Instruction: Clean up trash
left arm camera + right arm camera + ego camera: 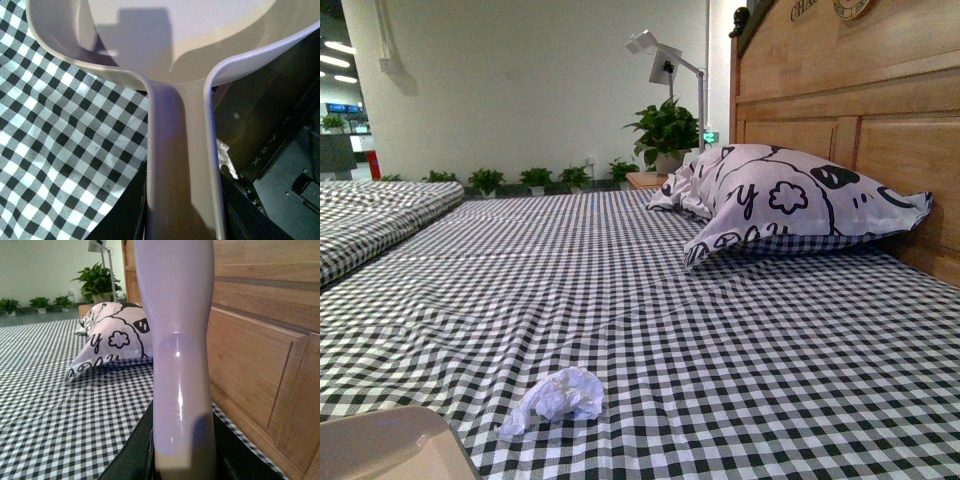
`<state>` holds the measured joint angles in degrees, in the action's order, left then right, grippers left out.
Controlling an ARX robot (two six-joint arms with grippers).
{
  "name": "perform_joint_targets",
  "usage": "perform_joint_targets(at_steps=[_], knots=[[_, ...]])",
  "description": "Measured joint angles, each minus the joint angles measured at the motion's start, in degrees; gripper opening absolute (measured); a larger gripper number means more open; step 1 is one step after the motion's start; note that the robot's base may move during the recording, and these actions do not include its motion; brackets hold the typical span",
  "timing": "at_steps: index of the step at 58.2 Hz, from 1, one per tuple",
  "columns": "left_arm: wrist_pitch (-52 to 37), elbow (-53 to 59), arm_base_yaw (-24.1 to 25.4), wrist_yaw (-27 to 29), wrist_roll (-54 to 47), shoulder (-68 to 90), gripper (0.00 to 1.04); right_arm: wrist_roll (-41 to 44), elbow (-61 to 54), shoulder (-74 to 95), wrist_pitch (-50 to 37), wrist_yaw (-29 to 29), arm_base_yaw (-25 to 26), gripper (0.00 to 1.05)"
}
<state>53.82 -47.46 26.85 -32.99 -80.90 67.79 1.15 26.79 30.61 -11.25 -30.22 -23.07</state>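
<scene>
Front camera: low over the checked bedspread [720,330], facing the far wall [520,90], tissue wad [556,398] close ahead. Left wrist camera: close above the dustpan [180,150], looking down its handle onto bedspread. Right wrist camera: close behind a pale handle [182,365], facing along the headboard [260,355]; pillow [780,200] shared with front view.

1. On the wooden headboard [840,90], up at my one o'clock, I read the dark letters "CH" — the rest is cut off by the frame edge.
2. The pillow [790,195] at two o'clock bears a black "y".
3. In the left wrist view, "ARX" stands on the black casing [270,150].
4. The green sign [710,137] near twelve o'clock is too small to read.
</scene>
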Motion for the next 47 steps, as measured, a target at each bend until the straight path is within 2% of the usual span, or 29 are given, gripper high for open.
perform_joint_targets(at_steps=[28, 47], knots=[[-5.22, 0.44, 1.31, 0.72, -0.22, 1.01, 0.27, 0.00, 0.00, 0.00, 0.00, 0.00, 0.00, 0.19], [-5.42, 0.50, 1.31, 0.92, -0.11, 1.01, 0.27, -0.04, 0.24, 0.35, 1.05, -1.05, -0.28, 0.19]])
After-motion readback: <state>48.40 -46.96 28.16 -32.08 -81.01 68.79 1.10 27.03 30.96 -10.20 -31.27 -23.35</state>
